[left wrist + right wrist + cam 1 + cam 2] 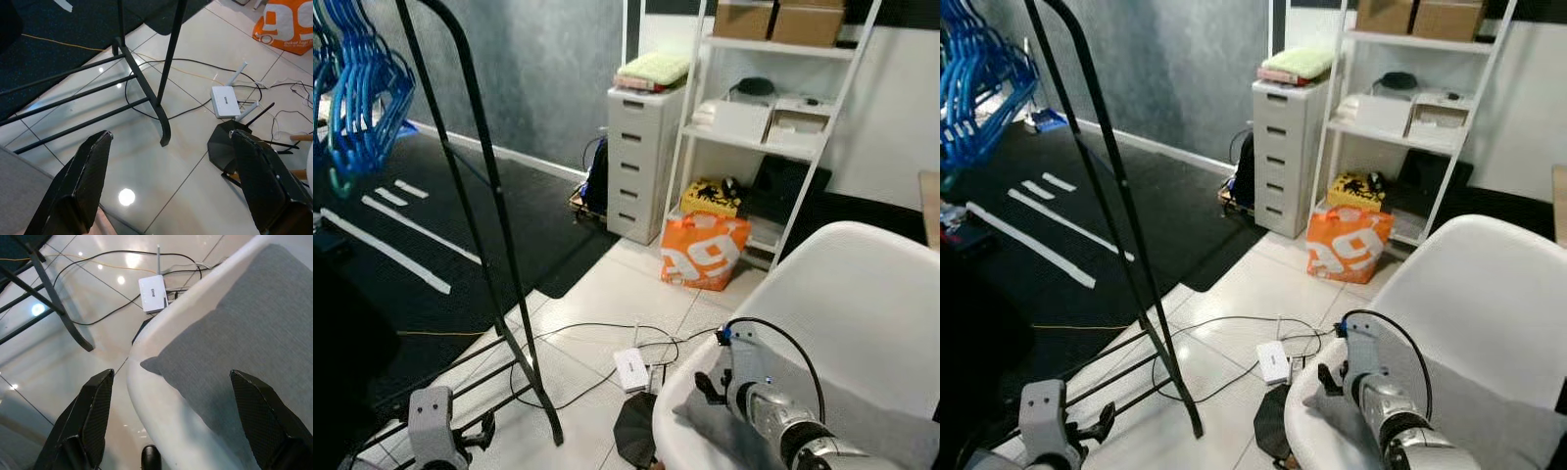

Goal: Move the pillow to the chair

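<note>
1. White moulded plastic chair (862,294): stands on the glossy white tiled floor (607,294); its curved front rim faces the tiles.
2. Flat grey fabric pillow (244,333): lies in the seat of the chair, one corner close to the front rim, with the rest reaching back across the seat.
3. Right gripper (171,423): hovers over the chair's front rim and the pillow's corner. Its two black fingers (95,406) are spread wide apart, one over the floor side of the rim and one over the pillow, with nothing between them.
4. Left gripper (171,181): hangs high above the floor tiles, fingers likewise spread and empty.
5. Black metal clothes rack (480,196): its foot rails rest on the tiles beside the edge of the dark carpet (431,225); blue plastic hangers (357,83) hang from it.
6. White router (631,367): lies on the tiles among black cables, just beside the chair's front rim.
7. Background: orange shopping bag (703,250) at the foot of a white ladder shelf (773,137), next to a white drawer unit (641,162).
</note>
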Robot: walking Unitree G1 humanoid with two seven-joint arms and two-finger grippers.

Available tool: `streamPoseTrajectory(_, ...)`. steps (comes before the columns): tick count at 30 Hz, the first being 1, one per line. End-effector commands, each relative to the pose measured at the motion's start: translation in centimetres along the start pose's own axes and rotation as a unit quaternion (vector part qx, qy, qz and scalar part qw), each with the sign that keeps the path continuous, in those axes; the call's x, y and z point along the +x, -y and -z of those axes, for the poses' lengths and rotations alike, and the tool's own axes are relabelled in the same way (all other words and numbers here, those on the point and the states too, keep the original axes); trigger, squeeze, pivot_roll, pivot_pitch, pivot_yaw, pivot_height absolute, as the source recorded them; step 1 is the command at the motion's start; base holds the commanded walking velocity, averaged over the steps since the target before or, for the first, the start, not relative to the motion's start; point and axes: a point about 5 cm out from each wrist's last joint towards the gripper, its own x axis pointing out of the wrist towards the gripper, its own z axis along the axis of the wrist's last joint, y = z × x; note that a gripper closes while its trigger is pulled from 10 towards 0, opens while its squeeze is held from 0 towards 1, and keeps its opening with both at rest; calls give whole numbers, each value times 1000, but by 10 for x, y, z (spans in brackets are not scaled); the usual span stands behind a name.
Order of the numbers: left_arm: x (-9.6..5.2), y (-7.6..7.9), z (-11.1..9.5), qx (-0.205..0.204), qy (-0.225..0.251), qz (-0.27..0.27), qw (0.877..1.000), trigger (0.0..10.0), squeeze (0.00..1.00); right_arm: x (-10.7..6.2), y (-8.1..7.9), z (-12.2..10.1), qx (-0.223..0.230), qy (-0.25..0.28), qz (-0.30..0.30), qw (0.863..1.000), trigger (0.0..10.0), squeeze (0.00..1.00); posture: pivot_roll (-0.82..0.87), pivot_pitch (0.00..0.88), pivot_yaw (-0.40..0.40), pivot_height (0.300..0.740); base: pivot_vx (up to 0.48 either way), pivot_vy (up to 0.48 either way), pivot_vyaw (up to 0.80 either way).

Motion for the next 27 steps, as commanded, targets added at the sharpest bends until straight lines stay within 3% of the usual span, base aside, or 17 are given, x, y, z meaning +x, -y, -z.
streamPoseTrajectory(1, -2, -2, 1, 7, 1, 1, 1000, 10000, 0, 0, 1, 5, 8, -5, 2, 1000, 10000, 0, -172, 0, -37, 740, -270, 0, 0)
streamPoseTrajectory(27, -7, -5, 5, 17, 0, 6, 1000, 10000, 0, -2, -1, 19, 14, -9, -7, 1000, 10000, 0, -164, 0, -29, 740, -418, 0, 0)
